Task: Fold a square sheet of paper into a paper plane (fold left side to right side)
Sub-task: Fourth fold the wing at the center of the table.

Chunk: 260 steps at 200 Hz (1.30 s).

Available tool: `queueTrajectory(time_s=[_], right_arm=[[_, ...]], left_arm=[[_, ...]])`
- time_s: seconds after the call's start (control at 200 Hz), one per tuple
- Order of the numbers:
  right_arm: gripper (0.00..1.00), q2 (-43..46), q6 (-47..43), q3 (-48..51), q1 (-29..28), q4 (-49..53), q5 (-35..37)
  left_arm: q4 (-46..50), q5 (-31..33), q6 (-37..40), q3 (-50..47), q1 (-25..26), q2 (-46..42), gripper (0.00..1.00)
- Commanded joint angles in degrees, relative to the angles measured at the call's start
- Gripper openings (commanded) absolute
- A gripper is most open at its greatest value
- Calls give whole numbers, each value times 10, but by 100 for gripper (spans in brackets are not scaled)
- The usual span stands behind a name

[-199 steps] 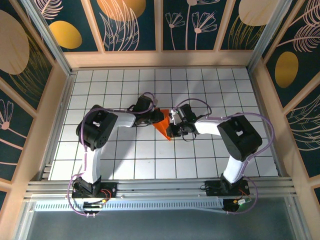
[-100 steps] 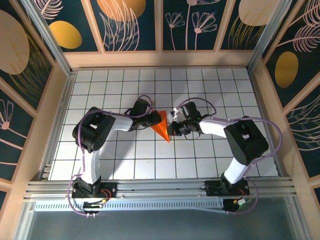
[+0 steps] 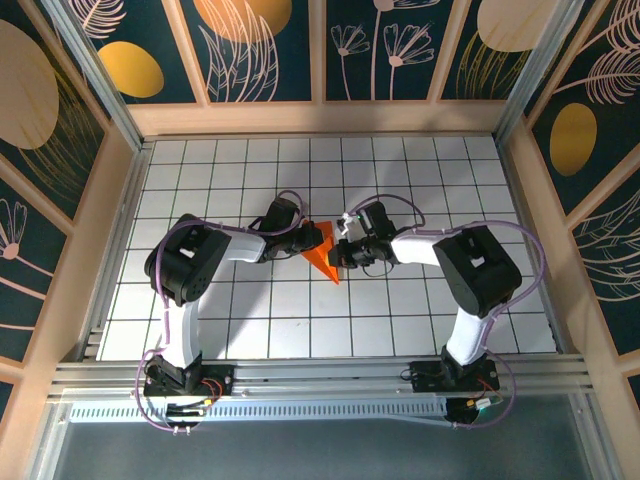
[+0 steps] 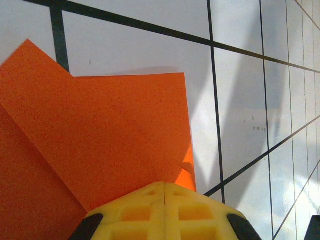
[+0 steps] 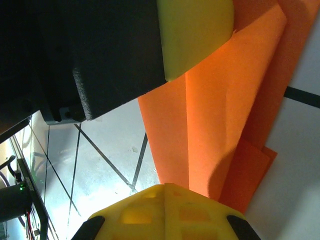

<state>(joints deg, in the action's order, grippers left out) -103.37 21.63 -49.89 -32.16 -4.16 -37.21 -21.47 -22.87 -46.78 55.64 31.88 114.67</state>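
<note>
The square sheet of paper is bright orange and folded into a narrow pointed wedge on the grid table, its point toward me. My left gripper is shut, its yellow fingertips resting on the paper at its left edge, over layered flaps. From the right, my right gripper is also shut; its fingertips sit on the paper, where one flap curves upward. The left gripper's finger touches the paper's far end. The paper plane as a finished dart is not visible.
The white grid table is walled by wooden panels on three sides. An aluminium rail runs along the near edge by the arm bases. Both forearms lie low over the table's middle.
The orange paper is still a slim wedge. The right gripper has shifted slightly left and farther back against the paper; the left gripper stays at its left edge.
</note>
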Motion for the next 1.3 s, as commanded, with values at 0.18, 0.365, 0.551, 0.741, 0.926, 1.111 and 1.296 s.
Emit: queueTrajectory(time_s=[0.18,0.365,0.551,0.741,0.926,1.111,1.296], right_arm=[[0,-26,12,-24,-13,-26,-10],[0,-32,9,-12,-15,-18,-2],[0,-35,7,3,-16,-7,-3],[0,-35,2,13,-17,10,-4],[0,-25,1,23,-19,22,-15],[0,-10,3,36,-21,24,-15],[0,3,13,58,-24,11,-26]], left_arm=[[47,20,-4,-20,1,11,0],[45,24,-8,-21,1,9,0],[46,28,-10,-24,1,9,0],[55,35,-11,-21,1,11,0],[60,43,-14,-21,1,12,0],[65,46,-14,-18,1,12,0],[62,45,-14,-19,1,12,0]])
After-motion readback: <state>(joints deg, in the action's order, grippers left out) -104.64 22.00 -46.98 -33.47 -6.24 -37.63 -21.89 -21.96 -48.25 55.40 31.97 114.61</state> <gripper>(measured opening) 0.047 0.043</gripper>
